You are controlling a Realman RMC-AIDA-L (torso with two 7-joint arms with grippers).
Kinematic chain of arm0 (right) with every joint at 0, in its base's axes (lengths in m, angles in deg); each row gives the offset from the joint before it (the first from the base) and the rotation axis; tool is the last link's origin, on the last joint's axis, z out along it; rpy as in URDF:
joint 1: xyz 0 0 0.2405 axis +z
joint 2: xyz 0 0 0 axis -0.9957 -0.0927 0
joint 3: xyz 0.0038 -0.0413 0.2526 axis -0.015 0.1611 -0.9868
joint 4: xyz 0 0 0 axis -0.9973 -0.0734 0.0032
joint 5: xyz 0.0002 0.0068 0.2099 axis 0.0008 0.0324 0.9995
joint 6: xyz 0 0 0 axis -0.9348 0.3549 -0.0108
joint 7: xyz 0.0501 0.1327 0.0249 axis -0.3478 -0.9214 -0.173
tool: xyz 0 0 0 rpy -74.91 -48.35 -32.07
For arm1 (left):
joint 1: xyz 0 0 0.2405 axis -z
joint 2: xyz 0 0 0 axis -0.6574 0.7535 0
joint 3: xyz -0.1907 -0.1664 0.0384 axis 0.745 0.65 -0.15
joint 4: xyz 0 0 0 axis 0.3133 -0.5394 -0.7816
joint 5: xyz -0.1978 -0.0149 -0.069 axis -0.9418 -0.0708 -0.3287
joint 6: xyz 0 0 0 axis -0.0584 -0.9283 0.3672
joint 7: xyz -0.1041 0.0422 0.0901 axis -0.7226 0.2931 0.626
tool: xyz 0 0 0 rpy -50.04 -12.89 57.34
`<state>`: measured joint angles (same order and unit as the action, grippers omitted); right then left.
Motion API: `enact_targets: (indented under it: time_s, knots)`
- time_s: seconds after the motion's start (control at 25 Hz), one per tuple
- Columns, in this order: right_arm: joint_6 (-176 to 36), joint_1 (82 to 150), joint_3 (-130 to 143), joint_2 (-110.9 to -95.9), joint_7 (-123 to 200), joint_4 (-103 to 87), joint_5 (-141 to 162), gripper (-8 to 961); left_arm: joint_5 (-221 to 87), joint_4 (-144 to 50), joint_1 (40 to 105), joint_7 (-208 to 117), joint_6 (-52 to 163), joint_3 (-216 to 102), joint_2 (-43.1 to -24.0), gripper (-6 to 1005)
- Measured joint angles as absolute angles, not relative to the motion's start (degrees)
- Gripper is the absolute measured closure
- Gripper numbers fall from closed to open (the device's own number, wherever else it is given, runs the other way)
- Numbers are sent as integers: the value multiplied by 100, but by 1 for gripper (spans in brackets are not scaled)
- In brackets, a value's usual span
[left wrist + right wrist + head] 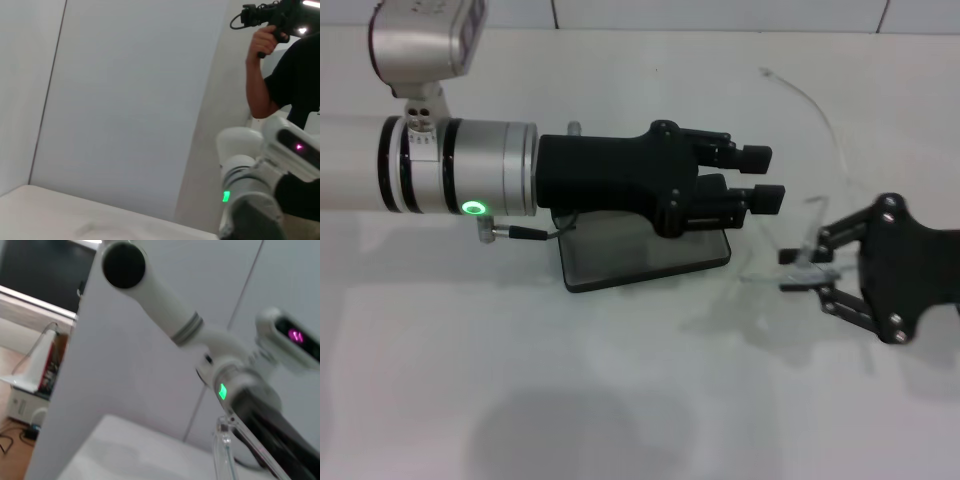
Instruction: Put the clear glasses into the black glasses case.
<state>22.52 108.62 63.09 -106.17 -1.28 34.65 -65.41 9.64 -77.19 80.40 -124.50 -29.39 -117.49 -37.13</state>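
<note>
Midway: right gripper (pixel 798 270) apparently clenched on the clear glasses (pixel 790 262), at three o'clock of the open black glasses case (pixel 645 257) (left gripper (pixel 760 177) spread, hovering above it), insertion pending.

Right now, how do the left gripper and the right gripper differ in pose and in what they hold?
The left gripper reaches across over the black glasses case, while the right gripper sits to the side of the case. The right gripper's jaws are closed on the clear glasses; the left gripper's jaws are apart and hold nothing. Both are black and point roughly toward each other above the white table.
</note>
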Motion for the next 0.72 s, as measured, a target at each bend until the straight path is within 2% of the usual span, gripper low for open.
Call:
enact_targets:
  time_s: [0.2, 0.36, 0.72]
  knots:
    - [3423, 10796, 6136, -10630, 500, 3403, -6540, 830, 1025, -7720, 8086, -12468, -2607, -11722, -3708, 531]
    - [3885, 10931, 6378, -10662, 602, 3240, -6476, 830, 1144, -7700, 8201, -12468, -2223, -11738, -3787, 531]
    - [3296, 12025, 6595, -10626, 36, 1475, -6224, 830, 507, -7610, 8157, -11635, -2195, -11738, -3861, 531]
